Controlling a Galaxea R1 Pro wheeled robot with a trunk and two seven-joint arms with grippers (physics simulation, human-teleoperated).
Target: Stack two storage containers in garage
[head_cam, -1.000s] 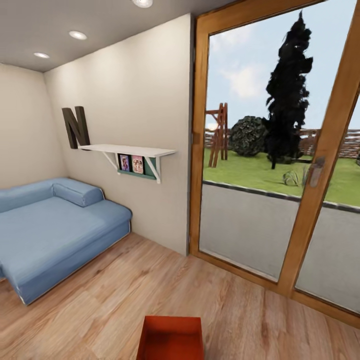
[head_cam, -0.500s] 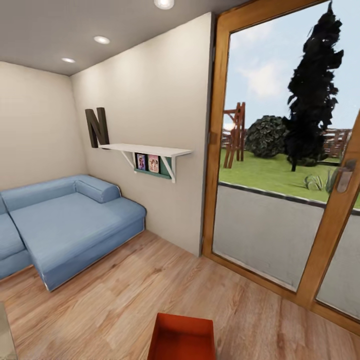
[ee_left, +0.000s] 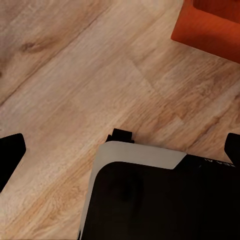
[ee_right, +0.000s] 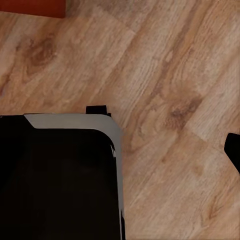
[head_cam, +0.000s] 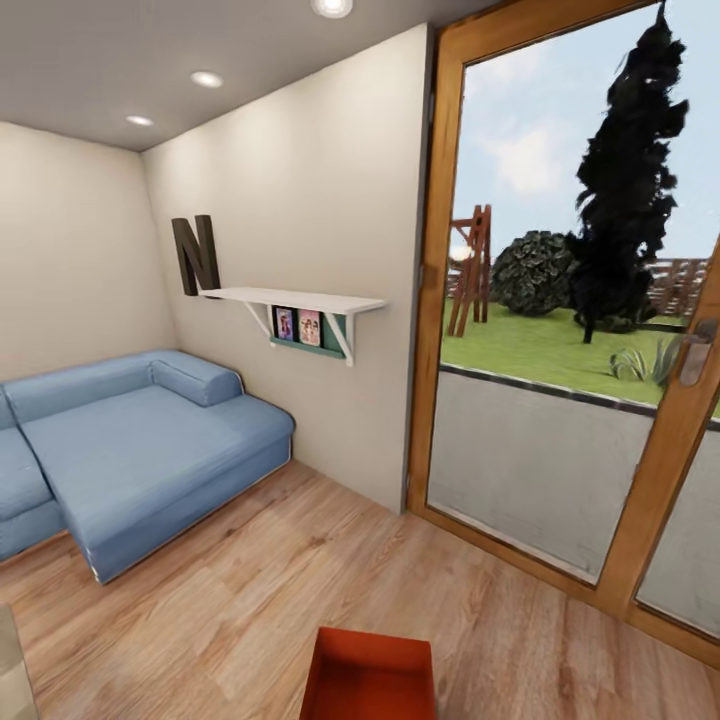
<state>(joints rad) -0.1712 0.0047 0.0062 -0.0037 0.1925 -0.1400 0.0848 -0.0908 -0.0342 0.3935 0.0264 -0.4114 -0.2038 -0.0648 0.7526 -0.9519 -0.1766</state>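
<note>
One red-orange storage container (head_cam: 368,675) sits low at the bottom edge of the head view, open side up, over the living room's light plank floor. Its corner also shows in the left wrist view (ee_left: 210,25), and a sliver of it in the right wrist view (ee_right: 30,6). My left gripper (ee_left: 121,149) is open, its dark fingertips (ee_left: 10,150) spread to both picture edges with only floor and my base between them. My right gripper (ee_right: 122,150) is open too, with one fingertip (ee_right: 234,150) at the edge. Neither gripper touches the container.
A blue sectional sofa (head_cam: 130,450) fills the left side. A white wall shelf (head_cam: 300,300) with a large letter N hangs on the cream wall. A wood-framed glass door (head_cam: 560,400) to the garden stands on the right. My black base (ee_left: 160,200) is below the wrists.
The head view has swung left since a second ago, so the sofa, shelf and door sit further right in the picture. The container stays at the bottom edge.
</note>
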